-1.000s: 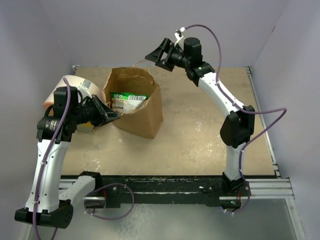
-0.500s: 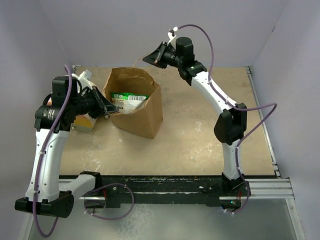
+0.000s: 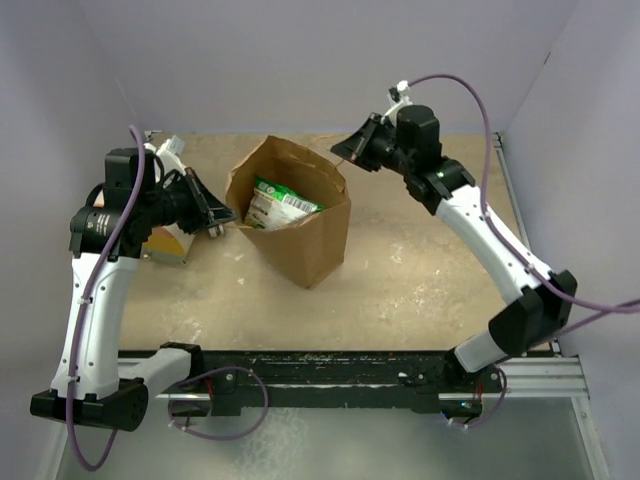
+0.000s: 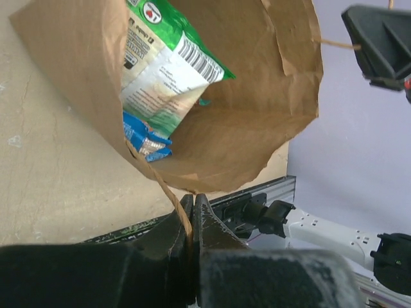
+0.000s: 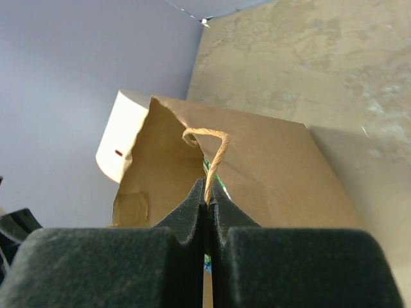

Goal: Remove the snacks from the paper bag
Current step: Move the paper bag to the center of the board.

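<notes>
The brown paper bag (image 3: 318,243) stands mid-table with its mouth stretched wide. My left gripper (image 3: 222,218) is shut on its near twisted handle (image 4: 160,186), pinched between the jaws at the left gripper (image 4: 192,202). My right gripper (image 3: 340,152) is shut on the opposite handle (image 5: 215,144), held at the tips of the right gripper (image 5: 209,199). Inside the bag (image 4: 257,122) lie a green-white packet (image 4: 160,70) and, under it, a small blue packet (image 4: 142,138). From above only the green-white packet (image 3: 283,205) shows. Any other snacks are hidden.
A cream cylinder (image 3: 168,243) sits left of the bag, mostly behind my left arm; it also shows past the bag as a cream cylinder (image 5: 122,138). Purple walls close the back and sides. A metal rail (image 3: 530,375) runs along the near edge.
My right gripper shut on the far handle and drew it to the right. The bag shifted right and its mouth pulled wider. My left gripper kept its place on the near handle.
</notes>
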Tool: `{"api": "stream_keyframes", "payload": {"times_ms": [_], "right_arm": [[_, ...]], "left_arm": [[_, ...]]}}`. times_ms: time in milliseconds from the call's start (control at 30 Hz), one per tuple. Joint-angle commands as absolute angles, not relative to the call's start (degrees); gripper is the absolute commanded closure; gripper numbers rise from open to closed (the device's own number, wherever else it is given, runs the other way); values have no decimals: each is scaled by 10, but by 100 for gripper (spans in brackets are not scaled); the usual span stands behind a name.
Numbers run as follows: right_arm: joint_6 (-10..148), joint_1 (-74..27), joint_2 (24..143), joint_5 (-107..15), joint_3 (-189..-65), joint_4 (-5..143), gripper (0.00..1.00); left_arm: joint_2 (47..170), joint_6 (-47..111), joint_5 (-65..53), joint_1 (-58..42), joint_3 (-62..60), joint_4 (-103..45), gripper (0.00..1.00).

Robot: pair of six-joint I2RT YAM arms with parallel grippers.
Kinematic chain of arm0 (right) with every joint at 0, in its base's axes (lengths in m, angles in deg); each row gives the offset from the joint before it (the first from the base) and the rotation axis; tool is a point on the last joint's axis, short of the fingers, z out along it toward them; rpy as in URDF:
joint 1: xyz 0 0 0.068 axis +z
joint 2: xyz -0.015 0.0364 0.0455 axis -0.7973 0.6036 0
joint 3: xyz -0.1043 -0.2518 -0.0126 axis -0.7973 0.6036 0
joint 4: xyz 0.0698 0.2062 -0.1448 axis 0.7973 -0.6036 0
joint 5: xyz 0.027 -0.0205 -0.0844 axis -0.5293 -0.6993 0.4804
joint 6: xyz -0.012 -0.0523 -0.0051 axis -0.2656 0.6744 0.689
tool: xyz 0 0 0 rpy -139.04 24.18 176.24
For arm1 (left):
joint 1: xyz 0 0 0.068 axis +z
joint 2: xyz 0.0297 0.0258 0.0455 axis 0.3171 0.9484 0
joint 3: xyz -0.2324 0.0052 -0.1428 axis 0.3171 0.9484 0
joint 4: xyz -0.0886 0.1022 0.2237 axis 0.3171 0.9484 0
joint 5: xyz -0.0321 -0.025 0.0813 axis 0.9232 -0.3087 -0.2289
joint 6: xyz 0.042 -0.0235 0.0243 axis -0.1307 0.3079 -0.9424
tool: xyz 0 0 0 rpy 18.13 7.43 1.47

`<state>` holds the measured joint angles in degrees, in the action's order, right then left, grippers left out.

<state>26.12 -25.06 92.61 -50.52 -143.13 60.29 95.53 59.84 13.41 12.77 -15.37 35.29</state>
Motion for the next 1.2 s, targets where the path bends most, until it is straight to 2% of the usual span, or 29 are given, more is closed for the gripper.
{"api": "stream_keyframes", "payload": {"times_ms": [0, 200, 433, 500, 633, 733, 833, 900, 933, 1167], "right_arm": [[284, -252, 832, -452, -1397, 555, 100], [301, -252, 738, -407, -1365, 451, 100], [315, -252, 676, -395, -1323, 413, 93], [330, -252, 668, -399, -1324, 401, 89], [372, -252, 650, -382, -1337, 369, 67], [395, -252, 627, -391, -1330, 358, 38], [409, -252, 608, -409, -1329, 335, 15], [413, -252, 600, -424, -1333, 315, 4], [417, -252, 598, -433, -1340, 298, 0], [419, -252, 574, -458, -1350, 271, 0]], "left_arm": [[957, 597, 157, 125, -177, 323, 96], [992, 605, 186, 125, -205, 310, 93], [987, 606, 217, 125, -203, 302, 68], [974, 614, 228, 125, -185, 304, 56], [939, 604, 218, 125, -180, 330, 32], [928, 587, 200, 125, -196, 368, 14], [917, 592, 193, 125, -196, 386, 2], [908, 603, 196, 125, -187, 386, 1], [905, 612, 199, 125, -182, 382, 1], [913, 664, 189, 125, -178, 334, 1]]}}
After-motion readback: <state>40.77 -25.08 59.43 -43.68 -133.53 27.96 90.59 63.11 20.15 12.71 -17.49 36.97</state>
